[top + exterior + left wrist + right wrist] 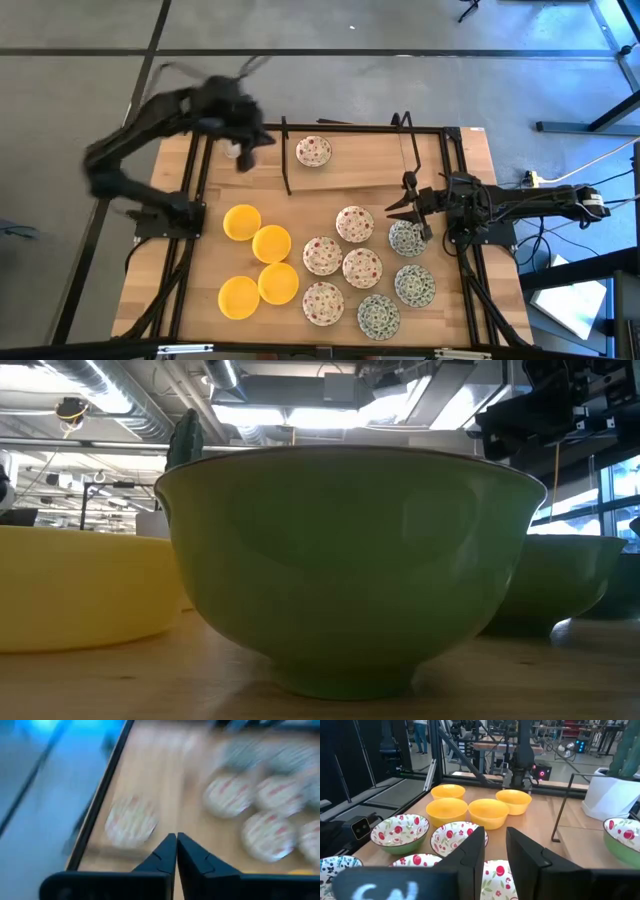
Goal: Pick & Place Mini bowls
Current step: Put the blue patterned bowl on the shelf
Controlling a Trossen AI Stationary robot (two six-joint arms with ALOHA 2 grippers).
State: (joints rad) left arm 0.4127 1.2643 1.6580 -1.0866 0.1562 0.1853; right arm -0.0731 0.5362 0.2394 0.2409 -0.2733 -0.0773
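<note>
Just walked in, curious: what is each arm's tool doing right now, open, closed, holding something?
Left tool: closed, empty, over the table's far left part.
Right tool: partly open, holding nothing, above the red-flowered bowls.

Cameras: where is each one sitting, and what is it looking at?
High view: overhead, straight down on the table; both arms show.
Low view: at tabletop height, close behind a green-bottomed bowl.
Left wrist view: on the left arm, left gripper shut.
Right wrist view: behind the right gripper, facing the yellow bowls, which the high view shares.
</note>
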